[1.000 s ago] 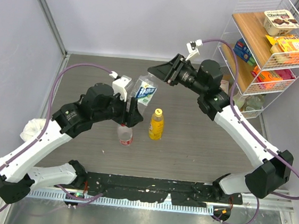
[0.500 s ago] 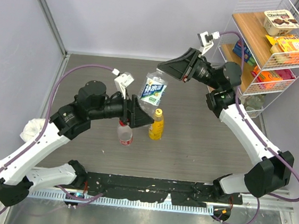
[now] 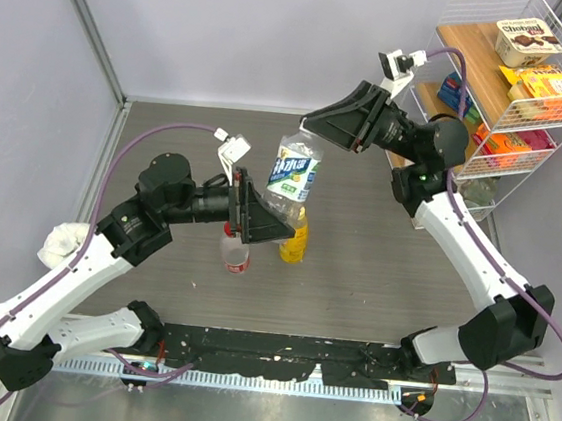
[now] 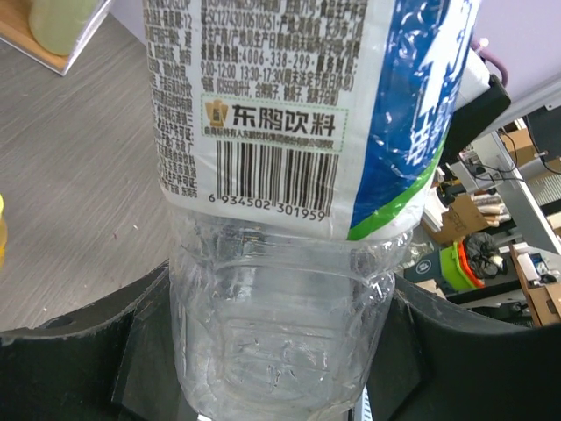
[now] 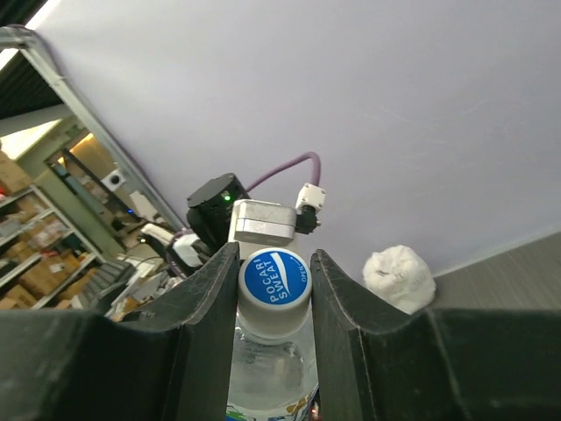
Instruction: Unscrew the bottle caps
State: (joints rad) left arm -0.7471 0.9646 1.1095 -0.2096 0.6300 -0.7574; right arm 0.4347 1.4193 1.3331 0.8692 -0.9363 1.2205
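Two pale grey walls back the dark wood-grain table (image 3: 385, 272), with a wire shelf (image 3: 531, 126) at the right. The left gripper (image 3: 265, 219), part open, clamps the base of the blue-labelled bottle (image 3: 295, 172), which is held aloft. The right gripper (image 3: 315, 126) pinches its cap (image 5: 274, 279) tight. The yellow bottle (image 3: 294, 240) and the red-labelled bottle (image 3: 235, 256) stand below.

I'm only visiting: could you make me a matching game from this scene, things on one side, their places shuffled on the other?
1 blue-label bottle
2 blue-white cap
3 yellow bottle
4 white cloth

a standing on the table
b lying at the table's left edge
c held up by the left gripper
d pinched by the right gripper

Pairs: 1-c, 2-d, 3-a, 4-b
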